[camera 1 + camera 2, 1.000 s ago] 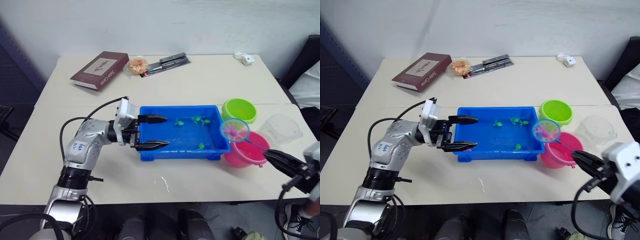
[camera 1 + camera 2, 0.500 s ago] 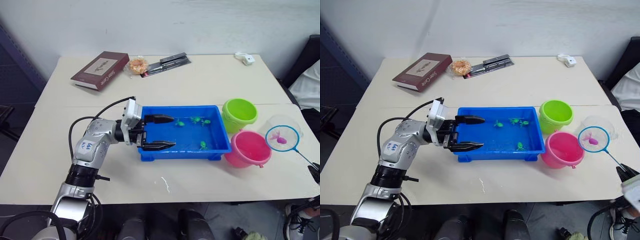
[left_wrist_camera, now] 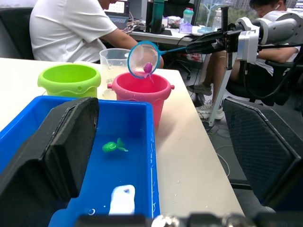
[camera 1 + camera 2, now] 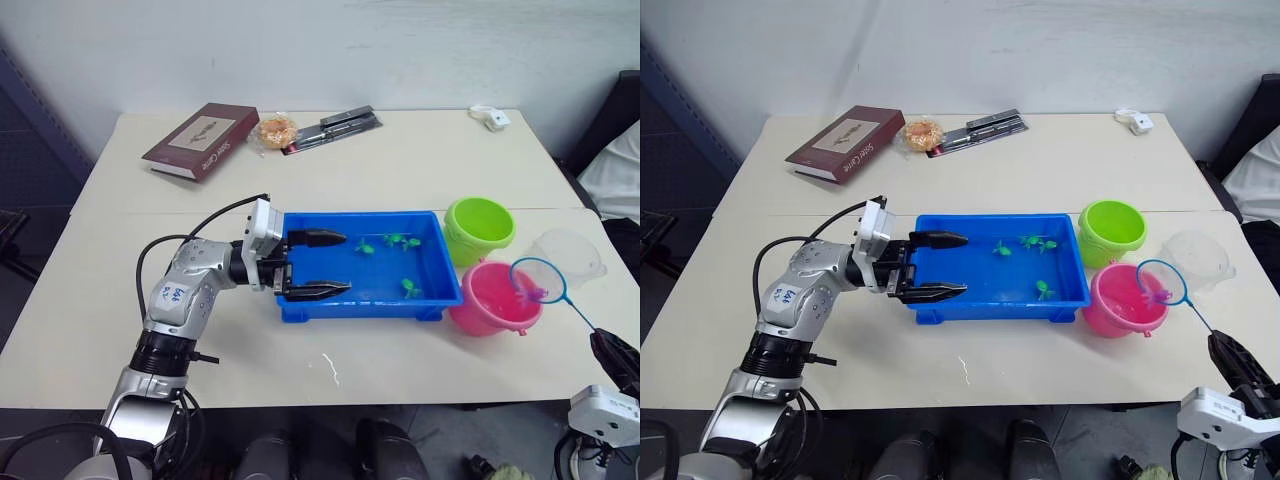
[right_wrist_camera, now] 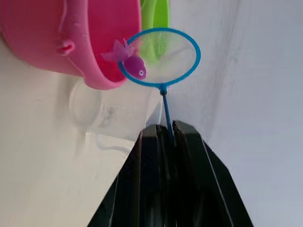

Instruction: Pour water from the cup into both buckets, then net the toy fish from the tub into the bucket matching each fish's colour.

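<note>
A: Where's the net [image 5: 160, 58] and what's holding it?
B: The right gripper [image 5: 165, 137] has its two fingers pressed together on the thin stick handle. The hoop hangs at the outer rim of the pink bucket [image 4: 494, 298], with a pink fish [image 5: 133, 65] lying in the mesh.
A: Handling?
B: Probably very light. The mesh looks soft, and the stick likely flexes, so the hoop may wobble. The fish sits loose, so tipping slowly over the bucket mouth seems wise.
A: Left side?
B: The left gripper [image 4: 311, 264] has its fingers spread at the near-left end of the blue tub [image 4: 296, 306]. Green fish [image 4: 408, 289] lie in the tub; the green bucket [image 4: 478, 225] and clear cup [image 4: 570, 250] stand just beside the pink one.
</note>
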You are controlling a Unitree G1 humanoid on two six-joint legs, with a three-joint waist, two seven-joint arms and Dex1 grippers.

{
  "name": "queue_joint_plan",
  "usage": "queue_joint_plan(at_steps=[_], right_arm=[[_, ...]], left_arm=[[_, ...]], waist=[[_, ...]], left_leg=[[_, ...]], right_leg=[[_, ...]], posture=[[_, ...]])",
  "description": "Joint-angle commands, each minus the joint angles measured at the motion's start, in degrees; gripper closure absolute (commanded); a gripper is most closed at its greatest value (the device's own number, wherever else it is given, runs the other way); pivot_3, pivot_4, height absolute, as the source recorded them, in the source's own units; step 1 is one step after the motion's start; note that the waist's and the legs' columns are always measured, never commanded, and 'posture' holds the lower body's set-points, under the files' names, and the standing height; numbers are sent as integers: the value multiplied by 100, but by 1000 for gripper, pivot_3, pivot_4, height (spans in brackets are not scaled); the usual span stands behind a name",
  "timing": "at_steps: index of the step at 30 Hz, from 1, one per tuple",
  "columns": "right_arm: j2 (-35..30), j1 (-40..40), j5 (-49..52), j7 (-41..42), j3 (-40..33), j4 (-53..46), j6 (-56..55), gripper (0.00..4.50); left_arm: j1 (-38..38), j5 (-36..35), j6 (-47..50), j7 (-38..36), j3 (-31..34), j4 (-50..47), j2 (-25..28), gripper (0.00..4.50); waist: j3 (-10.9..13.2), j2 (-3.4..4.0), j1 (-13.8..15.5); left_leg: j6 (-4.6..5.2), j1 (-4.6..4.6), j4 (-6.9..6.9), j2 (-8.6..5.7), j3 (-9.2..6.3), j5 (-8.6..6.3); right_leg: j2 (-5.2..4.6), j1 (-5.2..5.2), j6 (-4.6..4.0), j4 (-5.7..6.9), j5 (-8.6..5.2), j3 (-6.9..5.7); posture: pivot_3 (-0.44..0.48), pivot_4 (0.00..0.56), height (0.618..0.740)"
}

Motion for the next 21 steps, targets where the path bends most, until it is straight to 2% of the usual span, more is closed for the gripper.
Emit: queue_joint_plan(at_steps=[1,11,14,18,21], right_arm=[[-75,-101,-247,-325,88,-153,64,4500],[-290,49,-520,-599,527,-5,115,4500],[-321,-53,-556,-870,238,222,502,4500],[-398,174,-537,-771,816,-123,40,4500],[-447,-42,-564,-954,484,105,559,4500]], left_arm=[[24,-69,10,-5,65,-274,81,43],[42,-80,-32,-34,57,-284,131,43],[69,-75,-61,-5,79,-293,123,43],[95,-62,-71,-26,52,-302,125,43],[64,-59,-78,2,82,-277,123,43]], waist=[[0,0,-7],[0,0,6],[0,0,0],[0,0,1],[0,0,-8]], left_leg=[[0,-1,0,0,0,0],[1,-1,0,-1,-1,0],[1,-1,0,-1,1,0],[1,-1,0,1,-2,0],[-1,-1,-1,3,-1,0]], right_leg=[[0,-1,0,0,0,1],[0,0,-1,0,-1,1],[0,0,-1,1,-1,0],[0,0,-2,-1,-1,2],[2,-1,-6,3,-4,4]], posture=[[0,150,740],[0,150,740],[0,150,740],[0,150,740],[0,150,740]])
